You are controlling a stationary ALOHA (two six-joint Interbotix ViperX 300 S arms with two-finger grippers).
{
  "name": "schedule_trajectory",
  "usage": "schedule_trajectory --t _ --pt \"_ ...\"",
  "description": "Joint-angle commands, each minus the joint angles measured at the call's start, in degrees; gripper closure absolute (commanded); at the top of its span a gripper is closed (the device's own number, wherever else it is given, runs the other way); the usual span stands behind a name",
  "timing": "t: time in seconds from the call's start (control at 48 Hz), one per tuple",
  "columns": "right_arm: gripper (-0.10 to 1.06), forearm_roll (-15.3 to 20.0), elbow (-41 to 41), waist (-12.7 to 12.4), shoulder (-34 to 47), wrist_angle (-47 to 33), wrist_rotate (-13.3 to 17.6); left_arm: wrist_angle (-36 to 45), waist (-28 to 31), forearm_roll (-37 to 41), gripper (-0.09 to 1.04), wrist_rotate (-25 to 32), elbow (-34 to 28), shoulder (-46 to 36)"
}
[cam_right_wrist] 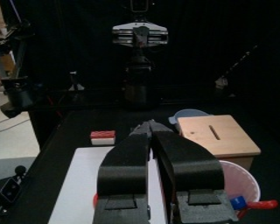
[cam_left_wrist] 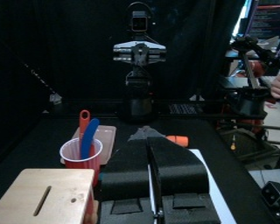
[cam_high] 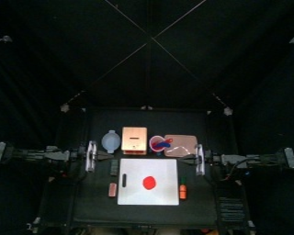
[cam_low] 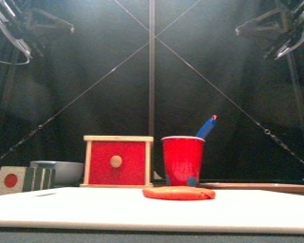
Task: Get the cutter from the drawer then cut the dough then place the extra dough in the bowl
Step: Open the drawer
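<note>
top view: the white cutting board [cam_high: 131, 170] lies at the middle of the worktop [cam_high: 85, 204], toward the front edge. the red dough disc [cam_high: 149, 182] lies flat at the board's centre. it is round, so it shows no long axis and no heading. behind the board, from left to right, stand the blue-grey bowl [cam_high: 110, 141], the wooden box [cam_high: 135, 142] and the red cup [cam_high: 171, 145], close together in a row. a small red-and-white block [cam_high: 113, 189] lies just left of the board, and an orange toy [cam_high: 182, 191] lies at its right edge. the left pincer [cam_high: 98, 157] hangs by the board's back left corner and the right pincer [cam_high: 193, 159] by its back right corner. each points inward toward the other, and neither touches anything.

front view: the box's red drawer front faces the worktop's front edge, set inside the wooden frame with its knob at the centre. the cup stands just right of the box. the blue knife [cam_low: 207, 126] rises from the cup, its long axis near upright and leaning right. the dough lies low and flat in front of the cup.

left wrist view: the left pincer's jaws are pressed together with nothing between them, aimed across the worktop at the right arm.

right wrist view: the right pincer's jaws meet at the tips with nothing between them, aimed at the left arm.
</note>
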Motion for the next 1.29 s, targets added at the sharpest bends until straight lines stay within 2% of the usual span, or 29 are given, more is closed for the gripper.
schedule_trajectory --t 0.021,0.146,0.271,0.458,0.625,1.042,1.167,1.292 --pt "0.99 -0.70 -0.09 -1.85 2.11 -0.35 -0.79 -2.64 1.67 0.00 0.85 0.09 0.53 2.64" --pt "1.00 -2.99 -1.32 -6.24 7.03 -1.49 -0.70 -8.09 2.46 -0.88 0.85 -0.44 1.49 6.06" --pt "1.00 -7.03 -4.83 -10.20 14.94 -5.45 -0.79 -13.01 2.46 -3.34 0.85 -0.44 2.11 10.90" --pt "1.00 -15.64 -12.39 -14.24 28.65 -11.95 -0.62 -15.91 2.64 -8.70 0.85 -0.35 1.93 20.65" --pt "1.00 -19.25 -19.42 -16.17 39.38 -14.41 -0.62 -17.75 2.20 -14.24 0.85 -0.62 -0.18 27.60" --pt "1.00 -20.21 -37.71 -21.01 61.08 -14.68 -0.79 -20.13 -1.05 -33.66 0.85 -1.32 -5.10 40.34" --pt "1.00 -20.92 -41.40 -21.62 65.48 -14.50 -0.70 -20.13 -1.14 -39.64 0.85 -3.16 -7.29 44.38" --pt "1.00 -21.18 -44.56 -21.80 69.08 -13.89 -0.70 -20.13 -1.14 -42.01 0.83 -5.10 -9.14 47.64"
